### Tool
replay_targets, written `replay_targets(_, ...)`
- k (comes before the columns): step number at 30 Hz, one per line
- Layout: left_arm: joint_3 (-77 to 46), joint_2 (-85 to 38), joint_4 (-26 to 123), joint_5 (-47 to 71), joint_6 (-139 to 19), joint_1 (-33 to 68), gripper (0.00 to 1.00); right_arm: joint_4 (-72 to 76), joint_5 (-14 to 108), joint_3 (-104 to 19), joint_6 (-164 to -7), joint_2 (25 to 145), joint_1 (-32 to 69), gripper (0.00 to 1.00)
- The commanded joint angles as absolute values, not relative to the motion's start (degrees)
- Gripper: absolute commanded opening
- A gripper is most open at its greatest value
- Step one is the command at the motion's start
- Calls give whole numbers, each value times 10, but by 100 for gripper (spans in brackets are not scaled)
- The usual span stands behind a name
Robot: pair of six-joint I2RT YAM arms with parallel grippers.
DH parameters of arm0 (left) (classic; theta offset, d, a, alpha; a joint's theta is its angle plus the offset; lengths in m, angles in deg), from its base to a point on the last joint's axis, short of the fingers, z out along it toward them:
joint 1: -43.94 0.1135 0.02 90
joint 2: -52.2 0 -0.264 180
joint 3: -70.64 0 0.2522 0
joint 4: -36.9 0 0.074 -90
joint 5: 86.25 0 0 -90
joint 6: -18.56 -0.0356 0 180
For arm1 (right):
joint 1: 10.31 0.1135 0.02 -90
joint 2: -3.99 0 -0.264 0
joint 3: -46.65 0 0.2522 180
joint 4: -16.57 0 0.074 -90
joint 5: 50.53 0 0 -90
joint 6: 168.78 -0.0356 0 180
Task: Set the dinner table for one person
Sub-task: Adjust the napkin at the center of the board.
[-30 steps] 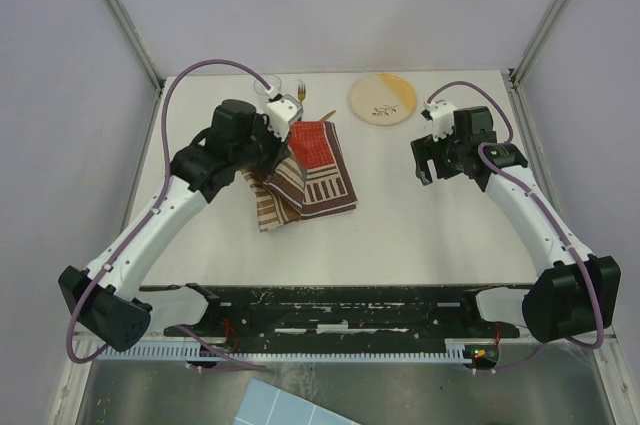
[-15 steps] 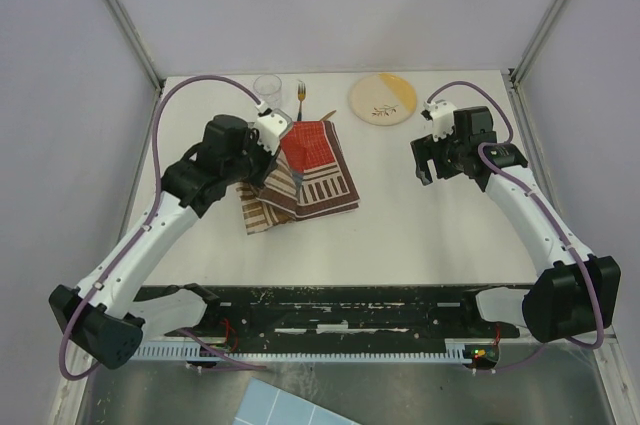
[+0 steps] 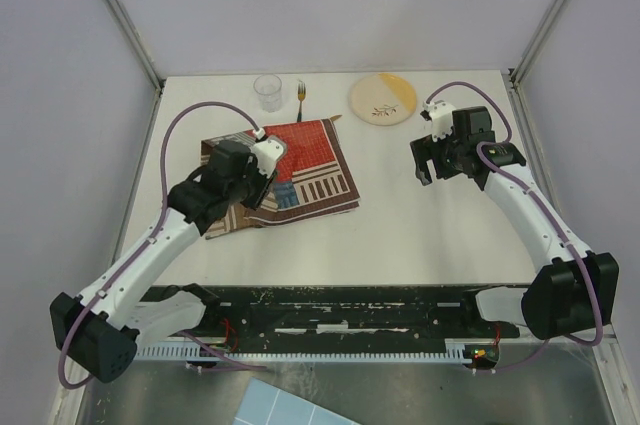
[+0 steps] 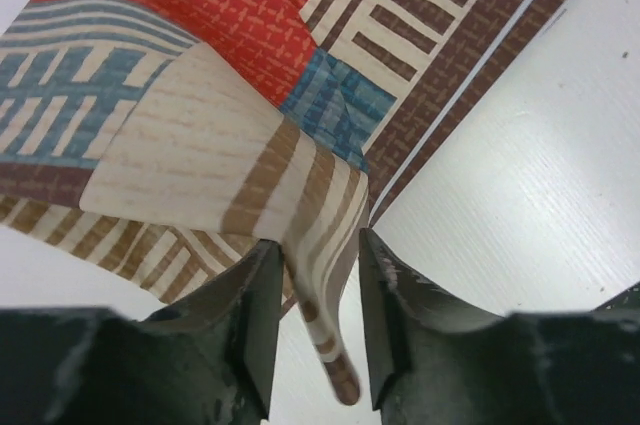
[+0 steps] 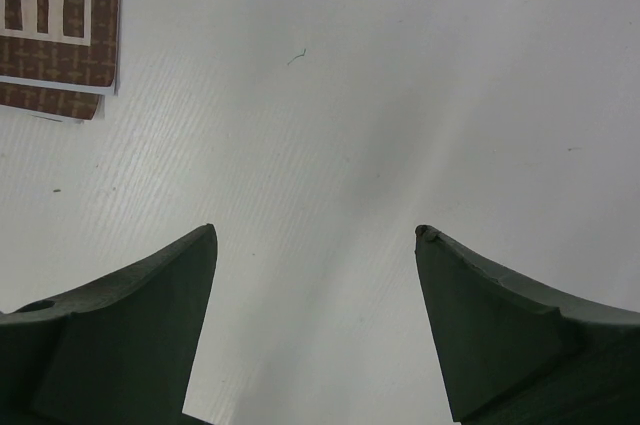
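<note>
One each: placemat (image 3: pixel 305 170), glass (image 3: pixel 267 92), fork (image 3: pixel 300 98), plate (image 3: pixel 382 99)

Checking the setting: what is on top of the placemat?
Only the left gripper, a fold of the placemat between its jaws. Beyond it sit plate, fork and glass on the dinner table. Cloth under the arm is hidden.

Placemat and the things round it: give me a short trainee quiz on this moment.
1. True or false: the plate lies on the placemat.
2. What sits between the jaws of the left claw? A) a spoon B) a fold of the placemat C) nothing
3. Fill in: at the far edge, the ____ stands just left of the fork.

Key
1. False: it lies on the bare table, apart from the placemat.
2. B
3. glass
</note>
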State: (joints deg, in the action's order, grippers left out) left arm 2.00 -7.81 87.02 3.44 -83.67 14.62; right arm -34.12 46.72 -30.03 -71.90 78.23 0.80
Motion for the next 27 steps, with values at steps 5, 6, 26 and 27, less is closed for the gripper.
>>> replay_targets(5,42,-24,818,-83,-866,158,54,-332,463,-310,-720,779,5,88)
replay_targets(6,43,-20,815,-90,-873,160,54,-332,463,-310,-719,779,5,88)
replay_targets(26,4,-151,750,111,-870,466,71,-329,456,-305,-716,787,-2,88)
replay_targets(27,2,-172,751,134,-864,484,71,-329,456,-305,-716,788,-2,88)
